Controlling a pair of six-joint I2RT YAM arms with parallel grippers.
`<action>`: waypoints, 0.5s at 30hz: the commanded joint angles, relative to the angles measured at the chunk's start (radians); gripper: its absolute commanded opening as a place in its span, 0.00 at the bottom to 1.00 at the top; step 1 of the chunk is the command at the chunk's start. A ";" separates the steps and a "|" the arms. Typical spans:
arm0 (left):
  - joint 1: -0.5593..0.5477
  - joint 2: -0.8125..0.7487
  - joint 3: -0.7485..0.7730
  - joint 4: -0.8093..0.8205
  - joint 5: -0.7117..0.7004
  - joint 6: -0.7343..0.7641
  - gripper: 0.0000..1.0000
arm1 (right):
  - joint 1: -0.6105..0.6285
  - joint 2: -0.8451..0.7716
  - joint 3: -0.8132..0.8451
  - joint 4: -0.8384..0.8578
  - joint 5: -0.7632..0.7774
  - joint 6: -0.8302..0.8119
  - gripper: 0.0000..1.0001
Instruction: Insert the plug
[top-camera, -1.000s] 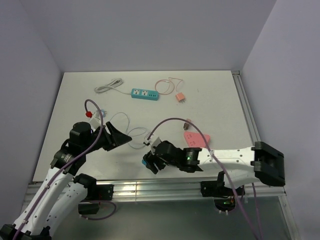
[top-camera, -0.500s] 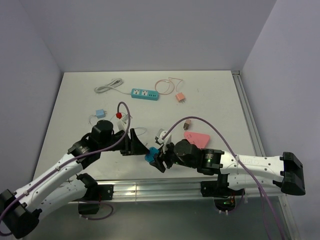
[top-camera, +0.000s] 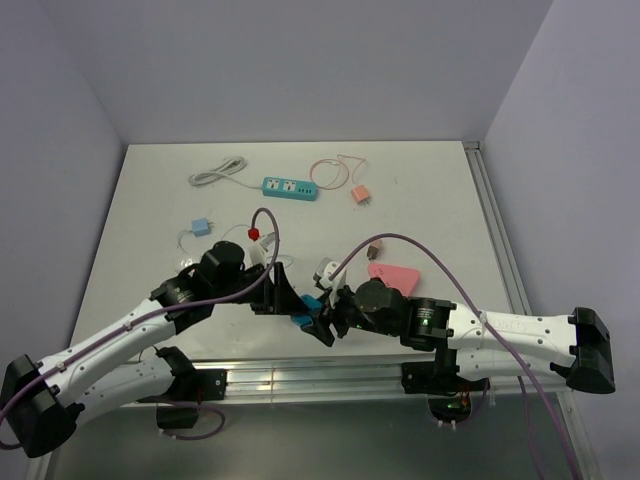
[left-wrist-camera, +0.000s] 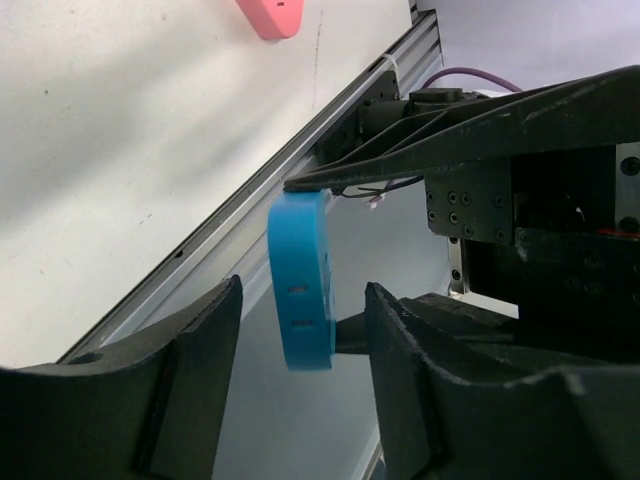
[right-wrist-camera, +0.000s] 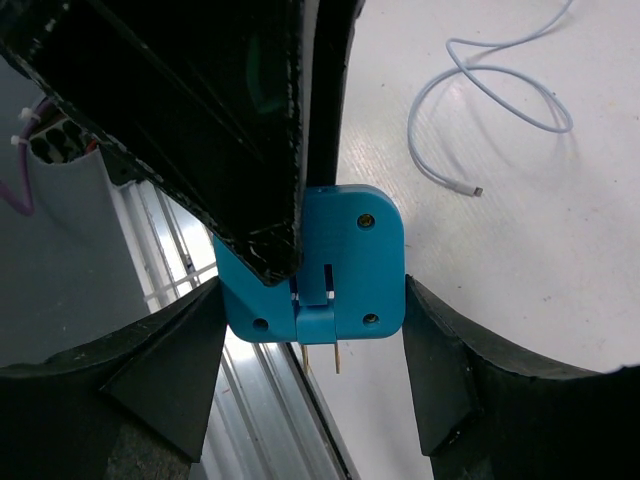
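Note:
A blue plug (top-camera: 305, 312) with two metal prongs (right-wrist-camera: 335, 355) hangs above the table's near edge. My right gripper (top-camera: 322, 320) is shut on it, its fingers pressed on both side faces of the plug (right-wrist-camera: 350, 260). My left gripper (top-camera: 288, 297) has come in from the left and stands open. In the left wrist view the plug (left-wrist-camera: 300, 280) sits between the left fingers (left-wrist-camera: 200, 340) with a gap on each side. A teal power strip (top-camera: 290, 188) lies at the far middle of the table.
A white cord (top-camera: 218, 172) runs left from the strip. An orange charger (top-camera: 360, 195), a pink flat piece (top-camera: 392, 276), a small light-blue charger (top-camera: 202, 227) and a thin white cable (right-wrist-camera: 490, 90) lie on the table. The aluminium rail (left-wrist-camera: 300, 150) borders the near edge.
My left arm has swung right, and its open jaws now flank the blue plug. My right gripper has risen with the plug in it.

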 joint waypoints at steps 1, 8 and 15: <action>-0.019 0.008 0.029 0.081 0.007 0.018 0.56 | 0.006 -0.002 0.052 0.027 -0.024 -0.017 0.12; -0.028 0.023 0.052 0.044 -0.024 0.055 0.00 | 0.006 -0.017 0.049 0.044 -0.015 -0.007 0.35; -0.029 -0.038 0.130 -0.152 -0.396 0.082 0.00 | -0.003 -0.051 0.026 -0.022 0.057 0.091 0.78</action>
